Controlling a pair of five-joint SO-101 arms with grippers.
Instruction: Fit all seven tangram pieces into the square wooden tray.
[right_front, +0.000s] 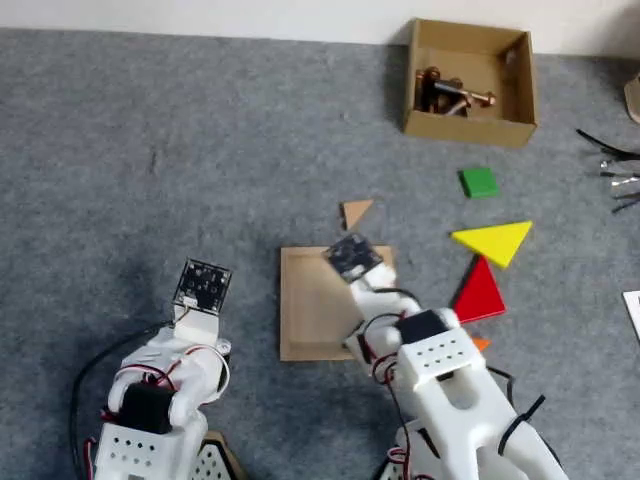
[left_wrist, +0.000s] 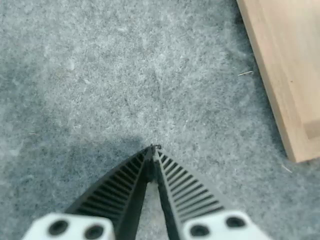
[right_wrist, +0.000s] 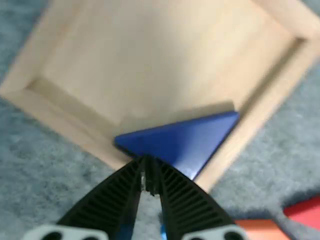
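Your right gripper (right_wrist: 149, 172) has its jaws closed on nothing, at one edge of the blue triangle (right_wrist: 185, 140); the piece lies forward of the tips, in a corner of the wooden tray (right_wrist: 270, 100); your left gripper (left_wrist: 152, 152) has its jaws closed on nothing, above grey carpet (left_wrist: 100, 75) beside the tray; the red triangle (right_front: 480, 293), yellow triangle (right_front: 495, 240) and green square (right_front: 478, 181) lie on the carpet outside the tray.

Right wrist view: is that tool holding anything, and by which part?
No. The right tool is shut on nothing, its tips at one edge of the blue triangle, above the wall of the wooden tray.
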